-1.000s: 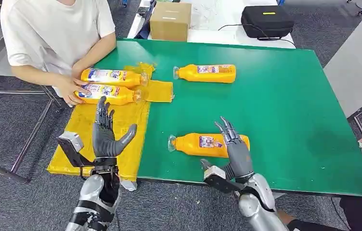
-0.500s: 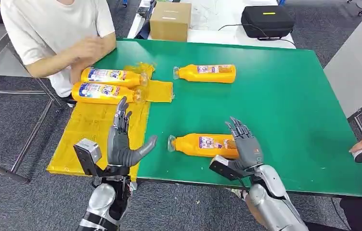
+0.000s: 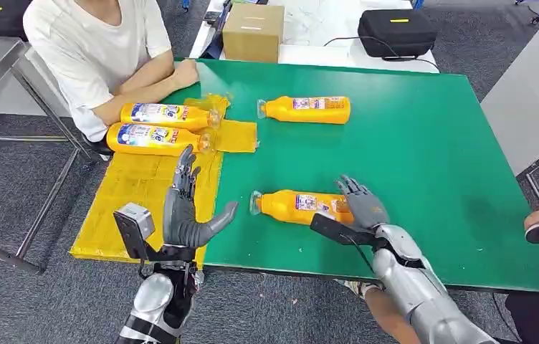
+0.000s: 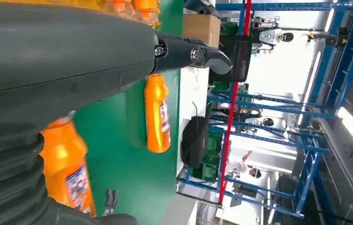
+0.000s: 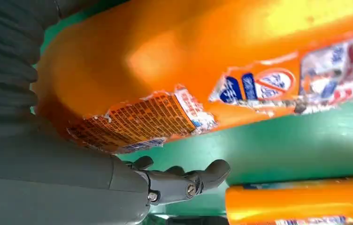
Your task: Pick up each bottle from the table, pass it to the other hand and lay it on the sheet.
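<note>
You see the near bottle (image 3: 302, 207) lying in the lower middle of the frame, long axis left to right, cap toward the open left hand (image 3: 184, 215), while the right hand (image 3: 362, 208) hovers open by its base end.

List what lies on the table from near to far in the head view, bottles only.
Bottle by the right robot hand → lower bottle on the yellow sheet → upper bottle on the sheet → lone bottle on the green table.

bottles: 4 (image 3: 301, 207) | sheet: 1 (image 3: 137, 204) | cardboard box: 1 (image 3: 254, 32) | black cases: 2 (image 3: 396, 31)
</note>
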You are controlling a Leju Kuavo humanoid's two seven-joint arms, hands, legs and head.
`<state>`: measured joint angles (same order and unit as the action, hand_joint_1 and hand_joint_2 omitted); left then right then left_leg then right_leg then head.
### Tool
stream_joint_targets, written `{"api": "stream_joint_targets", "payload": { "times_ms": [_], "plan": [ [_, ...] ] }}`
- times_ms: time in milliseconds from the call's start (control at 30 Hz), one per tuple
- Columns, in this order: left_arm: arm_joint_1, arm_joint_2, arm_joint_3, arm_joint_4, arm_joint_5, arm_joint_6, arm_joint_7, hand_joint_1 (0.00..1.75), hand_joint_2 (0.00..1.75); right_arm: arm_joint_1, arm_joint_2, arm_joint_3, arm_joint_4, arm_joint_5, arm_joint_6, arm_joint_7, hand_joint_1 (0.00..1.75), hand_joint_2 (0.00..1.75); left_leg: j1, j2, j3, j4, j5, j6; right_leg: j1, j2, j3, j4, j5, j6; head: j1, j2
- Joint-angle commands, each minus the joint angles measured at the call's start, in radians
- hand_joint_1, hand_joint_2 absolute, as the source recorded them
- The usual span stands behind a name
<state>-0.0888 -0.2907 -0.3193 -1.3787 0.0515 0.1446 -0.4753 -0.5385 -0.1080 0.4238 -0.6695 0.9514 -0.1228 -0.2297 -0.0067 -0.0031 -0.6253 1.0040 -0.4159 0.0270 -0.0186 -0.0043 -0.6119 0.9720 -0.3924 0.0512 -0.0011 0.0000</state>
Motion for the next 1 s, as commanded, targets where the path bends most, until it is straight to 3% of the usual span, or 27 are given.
{"api": "stream_joint_targets", "payload": {
  "times_ms": [33, 133, 167, 200, 567, 800, 900, 1000],
  "plan": [
    [-0.024, 0.042, -0.009, 0.031, -0.003, 0.000, 0.006, 0.00, 1.75, -0.081, 0.001, 0.102, 0.195, 0.001, 0.077, 0.039, 0.00, 1.75, 0.001, 0.000, 0.007, -0.001, -0.002, -0.002, 0.001, 0.000, 0.007, -0.001, -0.002, -0.002, 0.000, 0.000],
    [-0.030, 0.044, -0.012, 0.039, -0.005, -0.003, 0.007, 0.00, 1.75, -0.090, 0.008, 0.102, 0.217, -0.013, 0.095, 0.029, 0.00, 1.75, 0.001, 0.000, 0.006, -0.001, -0.001, -0.001, 0.001, 0.000, 0.005, -0.002, 0.000, -0.002, 0.000, 0.000],
    [-0.034, 0.043, -0.015, 0.045, -0.004, -0.006, 0.008, 0.00, 1.75, -0.094, 0.009, 0.112, 0.224, -0.008, 0.094, 0.026, 0.99, 1.75, 0.001, 0.000, 0.009, -0.001, -0.002, -0.002, 0.001, 0.000, 0.008, -0.002, -0.001, -0.003, 0.000, 0.000],
    [-0.037, 0.046, -0.021, 0.050, 0.000, -0.016, 0.015, 0.00, 1.75, -0.106, 0.009, 0.132, 0.242, -0.010, 0.114, 0.022, 1.73, 1.75, 0.001, 0.000, 0.008, -0.001, -0.001, -0.002, 0.001, 0.000, 0.008, -0.002, -0.001, -0.002, 0.000, 0.000],
    [-0.031, 0.058, -0.016, 0.052, 0.012, -0.034, 0.017, 0.00, 1.75, -0.119, 0.034, 0.143, 0.262, -0.079, 0.151, 0.020, 1.75, 1.75, 0.002, 0.002, 0.015, -0.002, -0.001, -0.002, 0.002, 0.001, 0.014, -0.002, 0.000, -0.003, 0.000, 0.000],
    [-0.044, 0.061, -0.021, 0.072, 0.021, -0.048, 0.013, 0.00, 1.75, -0.099, 0.009, 0.111, 0.257, -0.163, 0.174, -0.083, 1.75, 1.75, 0.001, -0.001, 0.016, -0.002, -0.001, -0.002, 0.002, -0.001, 0.016, -0.003, -0.001, -0.003, 0.000, 0.000],
    [-0.031, 0.061, -0.014, 0.055, 0.037, -0.054, 0.008, 0.00, 1.75, -0.039, 0.037, 0.038, 0.194, -0.257, 0.090, -0.146, 1.75, 1.75, 0.002, -0.001, 0.015, -0.002, -0.001, -0.001, 0.002, -0.002, 0.015, -0.003, -0.001, -0.002, 0.000, 0.000],
    [-0.029, 0.062, -0.013, 0.054, 0.038, -0.054, 0.008, 0.00, 1.75, -0.031, 0.049, 0.041, 0.184, -0.256, 0.082, -0.141, 1.75, 1.75, 0.002, 0.001, 0.015, -0.001, -0.001, -0.002, 0.002, 0.000, 0.014, -0.002, 0.000, -0.002, 0.000, 0.000]
  ]
}}
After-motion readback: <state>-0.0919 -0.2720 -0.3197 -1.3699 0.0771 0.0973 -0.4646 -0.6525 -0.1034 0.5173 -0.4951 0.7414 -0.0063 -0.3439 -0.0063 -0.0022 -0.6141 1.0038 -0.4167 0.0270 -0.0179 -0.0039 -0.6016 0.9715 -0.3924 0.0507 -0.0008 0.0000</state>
